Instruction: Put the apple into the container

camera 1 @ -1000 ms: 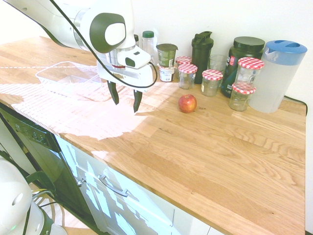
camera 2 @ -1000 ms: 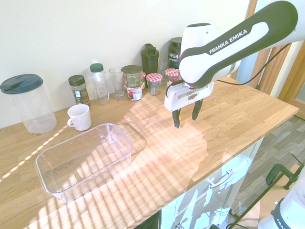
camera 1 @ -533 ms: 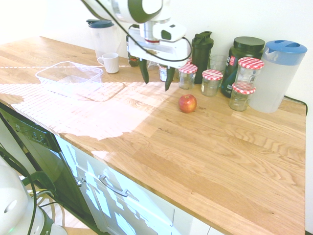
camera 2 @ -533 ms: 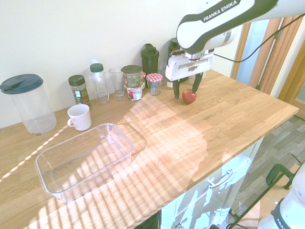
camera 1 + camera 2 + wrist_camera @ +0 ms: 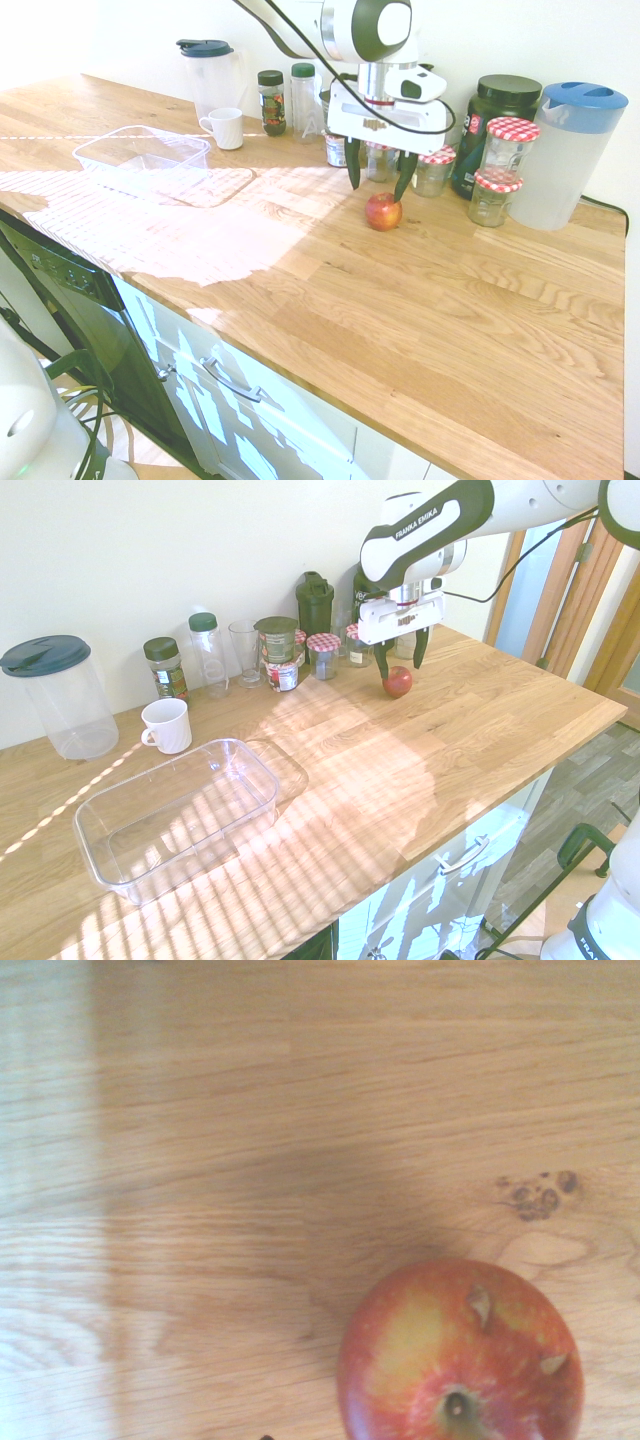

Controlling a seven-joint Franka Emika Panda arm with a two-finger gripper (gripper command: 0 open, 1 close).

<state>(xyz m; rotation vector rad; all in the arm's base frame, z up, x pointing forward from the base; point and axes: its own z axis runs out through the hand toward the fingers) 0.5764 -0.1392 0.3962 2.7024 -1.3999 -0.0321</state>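
The jaws (image 5: 380,184) are hanging apart above the apple (image 5: 383,212), which is resting on the wooden surface (image 5: 400,330) near the lidded jars, apparently being kept wide for straddling the fruit before carrying it to the clear container (image 5: 180,815).

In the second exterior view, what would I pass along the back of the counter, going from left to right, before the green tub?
Tall pitcher with a dark lid, white mug, clear bottle with a green cap.
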